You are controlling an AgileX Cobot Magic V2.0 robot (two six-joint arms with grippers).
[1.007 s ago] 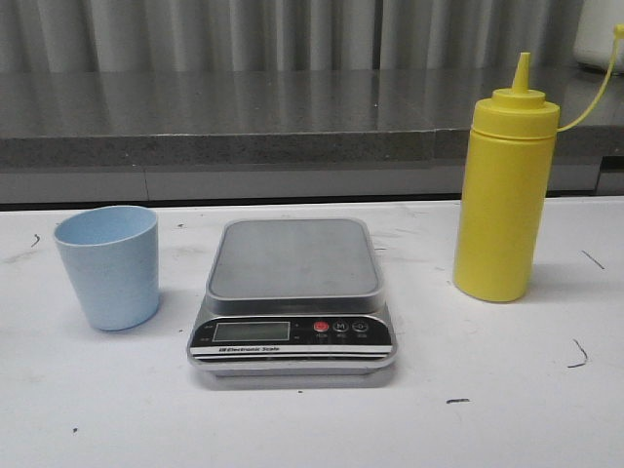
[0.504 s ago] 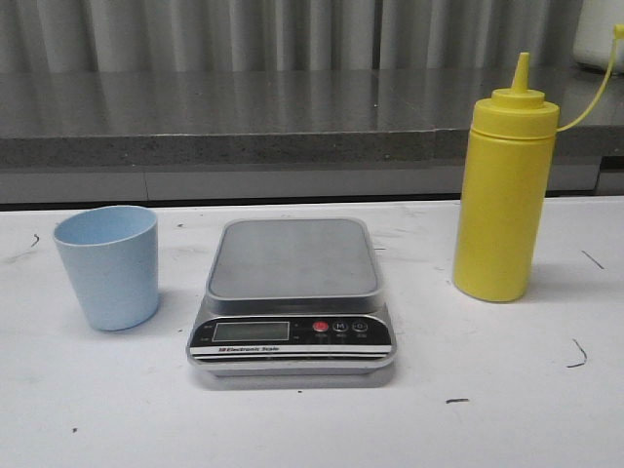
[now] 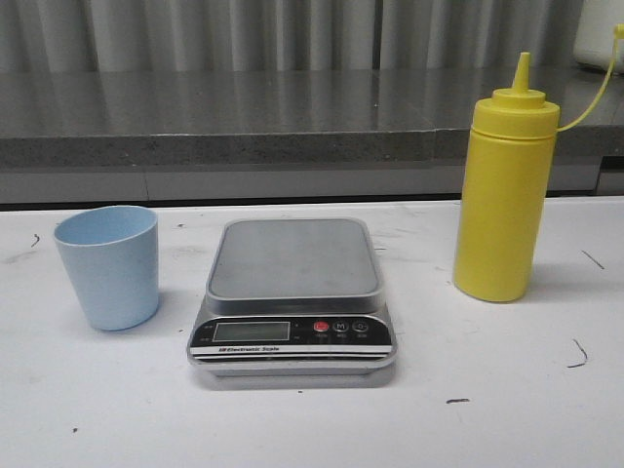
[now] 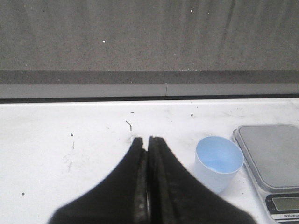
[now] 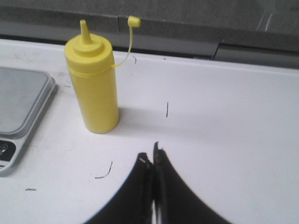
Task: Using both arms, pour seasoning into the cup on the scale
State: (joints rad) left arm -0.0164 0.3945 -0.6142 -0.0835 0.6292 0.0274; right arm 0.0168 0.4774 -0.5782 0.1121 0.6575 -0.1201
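Seasoning bottle (image 3: 505, 195), upright right of the scale (image 3: 292, 292), cup (image 3: 107, 265) left of it: likely squeezable, smooth plastic, best gripped mid-body; left gripper (image 4: 147, 142) and right gripper (image 5: 153, 156) closed, empty, well apart from both.

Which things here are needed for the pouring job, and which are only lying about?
Needed: seasoning bottle; cup; scale; left end effector, shut; right end effector, shut.

Only there: white table; grey counter ledge behind it; small dark marks on the table.
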